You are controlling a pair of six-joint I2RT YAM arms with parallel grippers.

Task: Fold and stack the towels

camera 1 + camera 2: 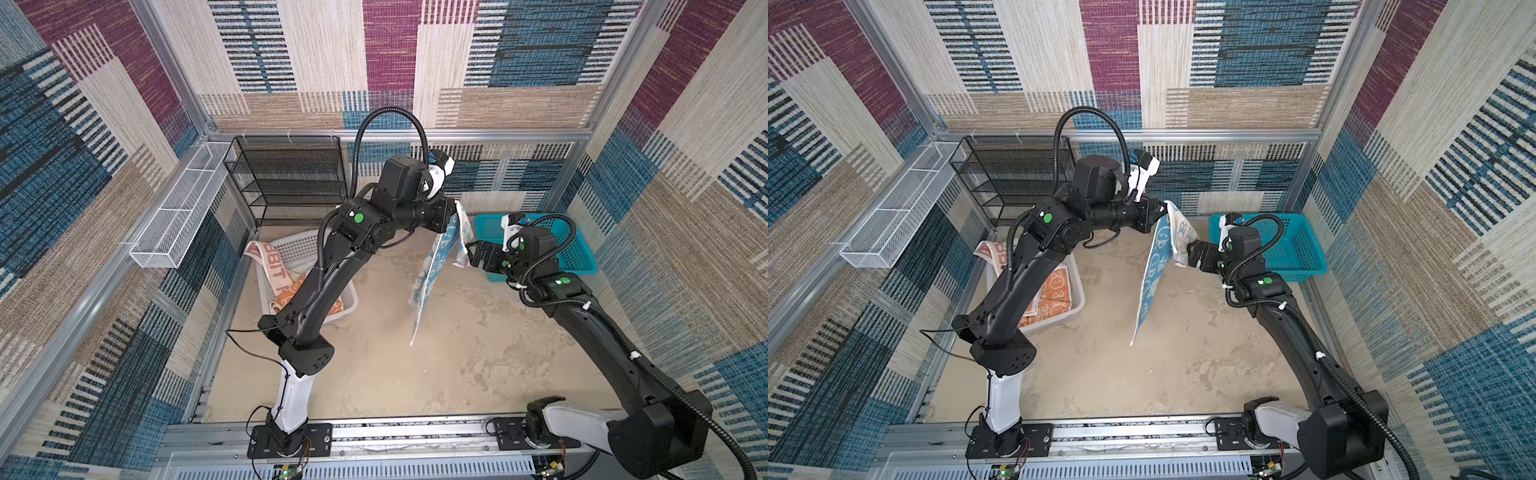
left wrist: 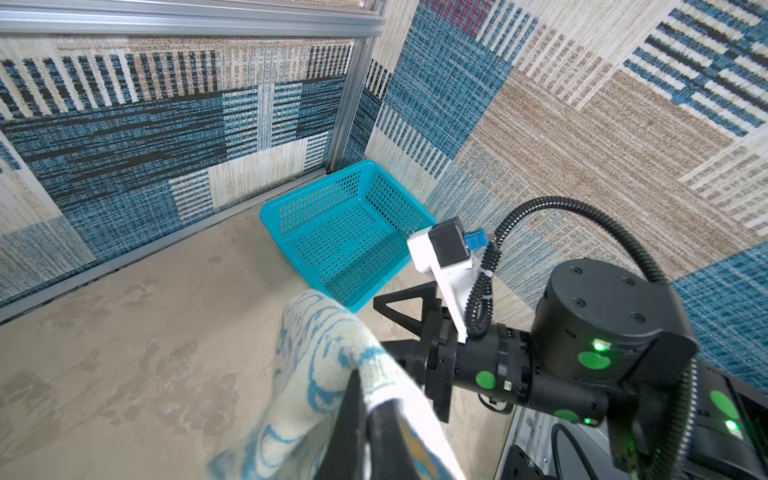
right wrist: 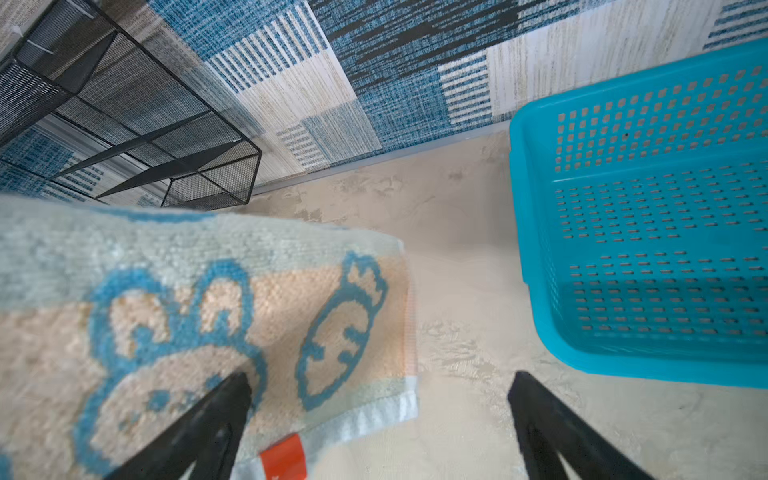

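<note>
**Inspector:** Begin at the left.

**Operator:** A pale grey perforated plastic basket (image 1: 1079, 297) holds two of the towels. The cream terry cloth with large orange-red lettering (image 1: 272, 270) is draped over its rim. The orange terry cloth with cream rabbits (image 1: 1057, 286) lies rumpled inside. Neither is folded.

**Inspector:** Your left hand?

**Operator:** My left gripper (image 1: 454, 206) is clamped tight on the top corner of the cream terry towel with blue rabbit faces (image 1: 432, 274), raised above the mottled sandy tabletop (image 1: 374, 374). The cloth hangs limp in a long diagonal drape. I cannot tell whether its low corner touches the table.

**Inspector:** And the right?

**Operator:** My right gripper (image 1: 471, 254) stands spread wide and holds nothing. In the right wrist view, one finger (image 3: 216, 415) sits in front of the towel's hemmed side corner and the other is clear of it. Further right, the teal perforated plastic basket (image 1: 575, 253) is empty.

**Inspector:** Step in hand?

**Operator:** In my judgement, the first towel is being spread for folding. The next move calls for opening my left jaws to let the towel fall to the table, and only then closing my right jaws. The looped pile is thick and soft, so a shallow pinch may slip.
</note>
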